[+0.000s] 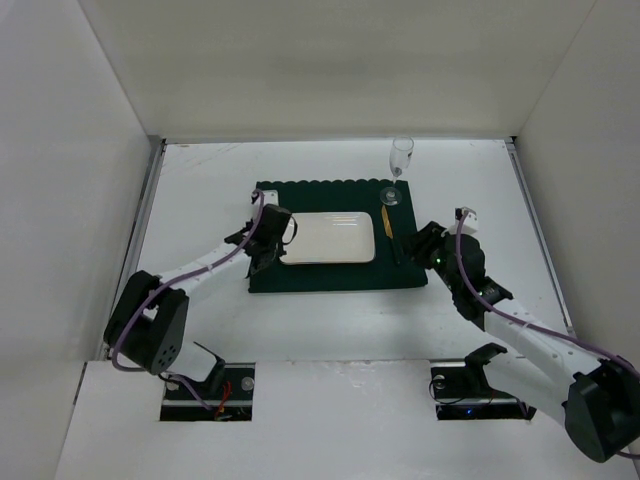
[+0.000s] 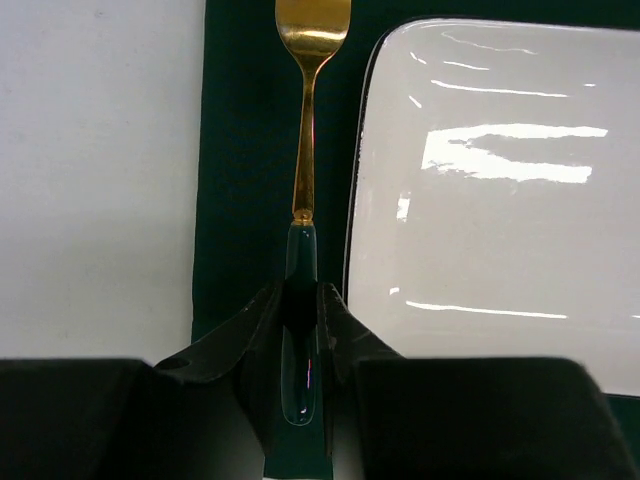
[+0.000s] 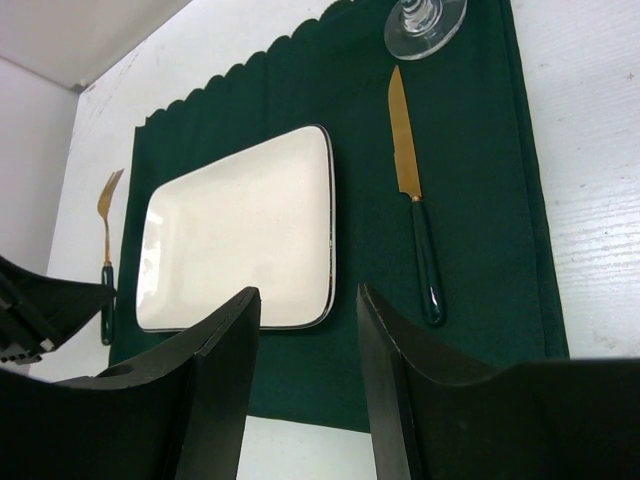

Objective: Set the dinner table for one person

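One plate [image 1: 328, 238], fork [image 2: 305, 150], knife [image 3: 412, 200], glass [image 1: 400, 160], placemat [image 1: 330, 278]

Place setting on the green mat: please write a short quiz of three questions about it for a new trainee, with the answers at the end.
1. True or false: the knife lies left of the plate.
2. What lies between the left fingers? A: the handle of the fork. B: a spoon. C: nothing.
3. Fill the gap: the glass stands at the far ___ corner of the mat.

Key
1. False: it lies right of the plate.
2. A
3. right
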Robot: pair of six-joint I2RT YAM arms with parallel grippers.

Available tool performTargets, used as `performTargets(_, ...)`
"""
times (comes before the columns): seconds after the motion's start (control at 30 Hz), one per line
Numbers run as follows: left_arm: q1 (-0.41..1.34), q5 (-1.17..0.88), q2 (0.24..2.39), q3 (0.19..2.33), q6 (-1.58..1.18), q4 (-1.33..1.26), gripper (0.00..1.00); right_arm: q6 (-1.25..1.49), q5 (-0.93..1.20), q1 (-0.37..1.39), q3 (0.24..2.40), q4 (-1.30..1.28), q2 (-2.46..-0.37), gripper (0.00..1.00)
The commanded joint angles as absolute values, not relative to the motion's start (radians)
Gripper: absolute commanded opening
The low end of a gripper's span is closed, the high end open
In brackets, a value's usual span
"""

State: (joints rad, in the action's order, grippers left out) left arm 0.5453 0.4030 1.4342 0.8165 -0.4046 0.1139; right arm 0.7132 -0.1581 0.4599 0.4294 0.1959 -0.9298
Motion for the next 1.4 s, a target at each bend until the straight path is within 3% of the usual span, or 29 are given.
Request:
performTargets(0.0,0.531,0.379,1.454,0.865,-0.356,0.101,0.08,0.703,-0.166,0.47,0.469,0.267,-0.928,0.49)
performTargets(0.5,0.505,0.384,1.58,0.867,-0.36,0.106,0.12,0.703,-0.181,0.47,0.465,0.267,-0.916,0.5)
performTargets(0.77,0.501,0.408,1.476,0.848,-0.387,0.117,0.45,0.704,-0.184,0.47,0.466,0.267,-0.93,0.56)
performTargets(1.0,0.49,0.457,1.263,0.789,-0.468,0.12,0.61,0.698,-0.202,0.47,0.465,0.262,-0.911,0.58)
performTargets(1.07,0.493,0.468,1.172,0.756,-0.503,0.115,0.73,0.695,-0.219,0.47,0.462,0.261,-0.905,0.53)
performTargets(1.1,0.496,0.468,1.14,0.741,-0.514,0.112,0.9,0.692,-0.227,0.47,0.462,0.256,-0.904,0.48)
performTargets(1.13,0.501,0.465,1.096,0.723,-0.526,0.11,1.0,0.689,-0.233,0.47,0.462,0.255,-0.897,0.42)
performTargets(1.23,0.516,0.472,0.976,0.671,-0.546,0.123,1.0,0.681,-0.27,0.458,0.454,0.235,-0.868,0.21)
performTargets(1.37,0.493,0.506,0.803,0.572,-0.618,0.147,1.0,0.702,-0.385,0.421,0.417,0.21,-0.787,0.17)
